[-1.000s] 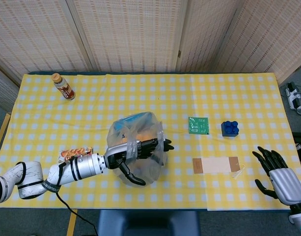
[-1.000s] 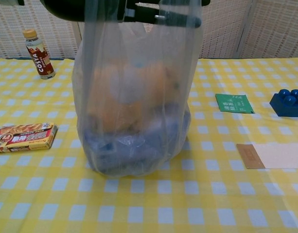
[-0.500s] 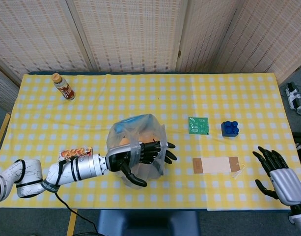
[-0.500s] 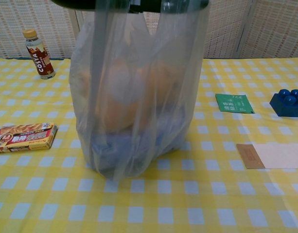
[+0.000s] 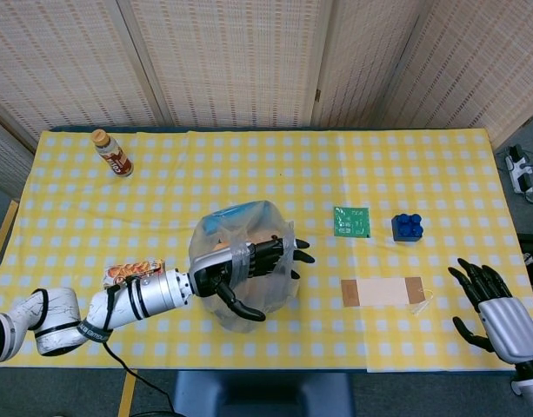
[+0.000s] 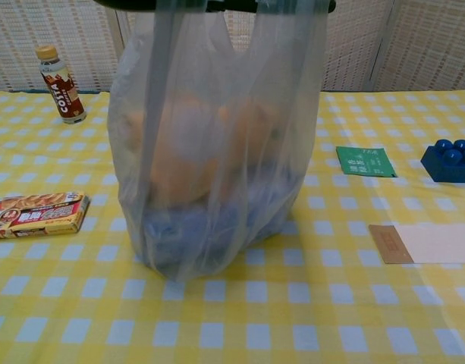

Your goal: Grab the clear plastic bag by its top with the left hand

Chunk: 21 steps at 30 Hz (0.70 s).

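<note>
A clear plastic bag with orange and blue items inside stands near the table's front middle, its bottom on the cloth. My left hand is at the bag's top, with the bag's handles looped over its fingers; in the chest view only a dark sliver of that hand shows at the top edge. My right hand hovers at the front right corner, fingers spread, holding nothing.
A bottle stands at the back left. A snack packet lies left of the bag. A green card, a blue block and a paper envelope lie to the right.
My left hand has risen slightly with the bag's top, pulling the plastic taut and upright; in the chest view the hand has slid almost out of the top. The right hand is unmoved.
</note>
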Each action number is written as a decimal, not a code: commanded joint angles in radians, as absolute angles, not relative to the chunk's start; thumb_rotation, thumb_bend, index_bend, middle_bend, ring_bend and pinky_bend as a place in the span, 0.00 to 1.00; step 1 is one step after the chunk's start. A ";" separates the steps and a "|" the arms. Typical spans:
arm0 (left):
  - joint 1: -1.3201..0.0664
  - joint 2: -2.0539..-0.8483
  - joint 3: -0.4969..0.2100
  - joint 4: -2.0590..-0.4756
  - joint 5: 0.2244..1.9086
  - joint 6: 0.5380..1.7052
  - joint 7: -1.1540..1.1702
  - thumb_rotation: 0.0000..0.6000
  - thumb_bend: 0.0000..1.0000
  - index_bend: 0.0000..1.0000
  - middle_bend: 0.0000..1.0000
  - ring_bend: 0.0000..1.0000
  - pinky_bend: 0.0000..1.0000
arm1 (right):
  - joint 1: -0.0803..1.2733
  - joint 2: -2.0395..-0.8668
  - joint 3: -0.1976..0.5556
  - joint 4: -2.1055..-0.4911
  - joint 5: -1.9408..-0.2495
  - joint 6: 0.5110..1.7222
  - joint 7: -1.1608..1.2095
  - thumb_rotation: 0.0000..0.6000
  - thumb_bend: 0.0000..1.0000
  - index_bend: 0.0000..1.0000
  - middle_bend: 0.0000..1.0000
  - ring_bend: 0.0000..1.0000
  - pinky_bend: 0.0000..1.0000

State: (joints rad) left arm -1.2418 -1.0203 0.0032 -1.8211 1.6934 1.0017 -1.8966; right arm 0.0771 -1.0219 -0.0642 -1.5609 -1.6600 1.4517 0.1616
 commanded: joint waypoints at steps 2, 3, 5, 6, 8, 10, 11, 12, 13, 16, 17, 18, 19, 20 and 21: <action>-1.217 -1.039 -0.035 -1.837 1.635 0.994 -1.840 1.00 0.07 0.11 0.12 0.02 0.16 | 0.077 -1.021 -0.063 -1.559 -1.659 1.454 0.165 1.00 0.41 0.00 0.00 0.00 0.00; -1.213 -1.039 -0.040 -1.842 1.630 0.995 -1.838 1.00 0.07 0.10 0.12 0.02 0.17 | 0.076 -1.021 -0.063 -1.559 -1.658 1.454 0.166 1.00 0.41 0.00 0.00 0.00 0.00; -1.206 -1.032 -0.048 -1.856 1.628 0.994 -1.850 1.00 0.07 0.10 0.12 0.03 0.22 | 0.075 -1.020 -0.062 -1.558 -1.658 1.457 0.167 1.00 0.41 0.00 0.00 0.00 0.00; -1.205 -1.027 -0.051 -1.862 1.632 0.992 -1.857 1.00 0.07 0.09 0.12 0.05 0.25 | 0.075 -1.020 -0.061 -1.558 -1.657 1.458 0.168 1.00 0.41 0.00 0.00 0.00 0.00; -1.202 -1.014 -0.054 -1.877 1.649 0.992 -1.877 1.00 0.07 0.09 0.12 0.11 0.30 | 0.074 -1.020 -0.061 -1.557 -1.658 1.459 0.166 1.00 0.41 0.00 0.00 0.00 0.00; -1.200 -1.005 -0.055 -1.893 1.666 0.994 -1.906 1.00 0.07 0.09 0.12 0.12 0.33 | 0.074 -1.021 -0.062 -1.558 -1.658 1.459 0.163 1.00 0.41 0.00 0.00 0.00 0.00; -1.200 -1.003 -0.056 -1.897 1.672 0.994 -1.916 1.00 0.07 0.09 0.12 0.12 0.33 | 0.074 -1.022 -0.062 -1.558 -1.659 1.459 0.161 1.00 0.41 0.00 0.00 0.00 0.00; -1.201 -1.002 -0.058 -1.900 1.678 0.993 -1.925 1.00 0.07 0.09 0.12 0.12 0.33 | 0.074 -1.022 -0.062 -1.559 -1.660 1.459 0.159 1.00 0.41 0.00 0.00 0.00 0.00; -1.201 -1.002 -0.059 -1.902 1.683 0.991 -1.931 1.00 0.07 0.08 0.12 0.12 0.33 | 0.074 -1.023 -0.063 -1.559 -1.661 1.459 0.157 1.00 0.41 0.00 0.00 0.00 0.00; -1.203 -1.001 -0.061 -1.904 1.694 0.985 -1.936 1.00 0.07 0.08 0.11 0.12 0.34 | 0.073 -1.023 -0.063 -1.561 -1.663 1.460 0.155 1.00 0.41 0.00 0.00 0.00 0.00; -1.200 -0.999 -0.063 -1.906 1.693 0.987 -1.936 1.00 0.08 0.09 0.11 0.13 0.38 | 0.072 -1.023 -0.063 -1.561 -1.663 1.462 0.156 1.00 0.41 0.00 0.00 0.00 0.00; -1.194 -0.998 -0.066 -1.908 1.681 0.990 -1.931 1.00 0.08 0.09 0.12 0.15 0.41 | 0.071 -1.023 -0.063 -1.561 -1.662 1.464 0.156 1.00 0.41 0.00 0.00 0.00 0.00; -1.185 -0.994 -0.072 -1.918 1.651 0.986 -1.913 1.00 0.09 0.12 0.16 0.22 0.49 | 0.070 -1.022 -0.062 -1.560 -1.661 1.464 0.157 1.00 0.41 0.00 0.00 0.00 0.00; -1.180 -0.989 -0.078 -1.928 1.625 0.980 -1.893 1.00 0.09 0.15 0.22 0.29 0.55 | 0.071 -1.022 -0.062 -1.560 -1.660 1.464 0.158 1.00 0.41 0.00 0.00 0.00 0.00; -1.175 -0.982 -0.083 -1.940 1.600 0.971 -1.871 1.00 0.11 0.18 0.27 0.36 0.60 | 0.071 -1.022 -0.061 -1.559 -1.659 1.463 0.159 1.00 0.41 0.00 0.00 0.00 0.00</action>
